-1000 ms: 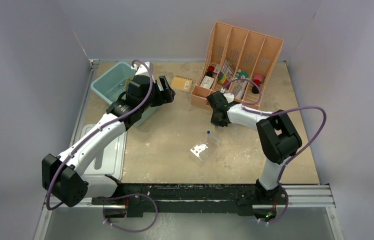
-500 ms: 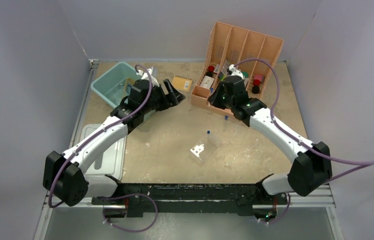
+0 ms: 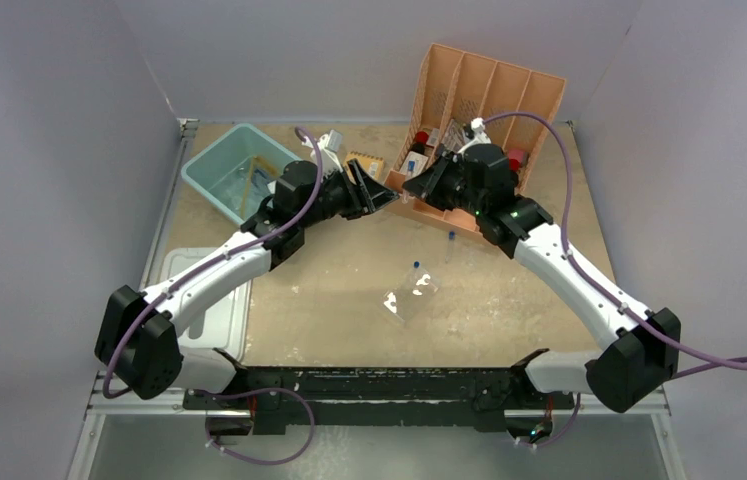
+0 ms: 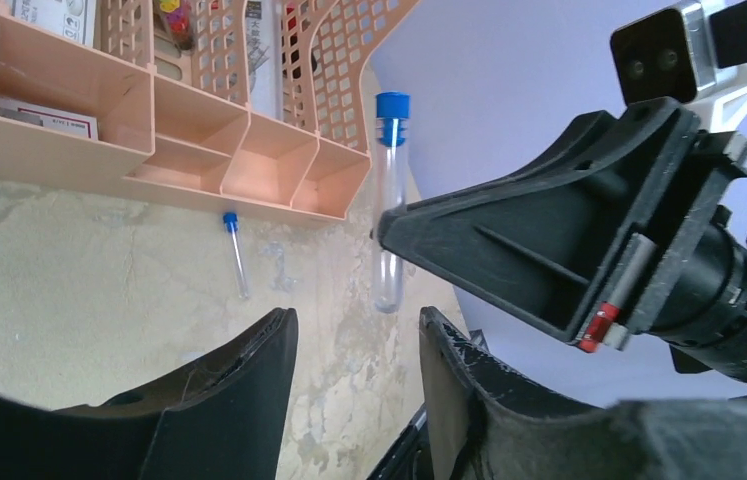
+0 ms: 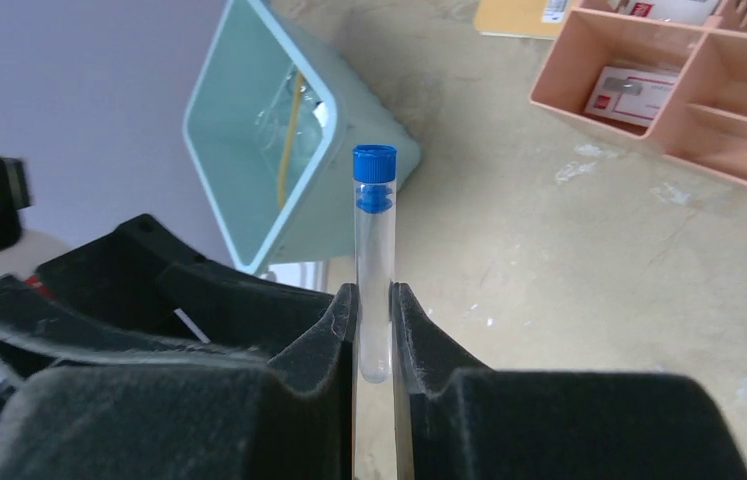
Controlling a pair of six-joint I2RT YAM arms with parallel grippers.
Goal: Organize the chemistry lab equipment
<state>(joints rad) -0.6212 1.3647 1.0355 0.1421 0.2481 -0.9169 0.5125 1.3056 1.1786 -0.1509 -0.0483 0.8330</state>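
Right gripper [image 5: 374,300] clamped on a blue-capped test tube [image 5: 374,240], left gripper [image 4: 357,328] facing it.
The cap sticks out past the right gripper's tips. The left jaws stand wide apart just short of the tube. Beyond them a second tube [image 4: 237,255] lies on the table [image 4: 69,270] beside the peach divider [image 4: 49,160].

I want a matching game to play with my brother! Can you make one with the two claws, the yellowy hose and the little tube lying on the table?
Things:
1. left claw
2. right claw
3. amber tubing
4. loose test tube

States or places:
A. lying on the table beside the peach divider
B. shut on a blue-capped test tube
C. inside the teal bin
D. open, holding nothing

Pairs: 1-D, 2-B, 3-C, 4-A
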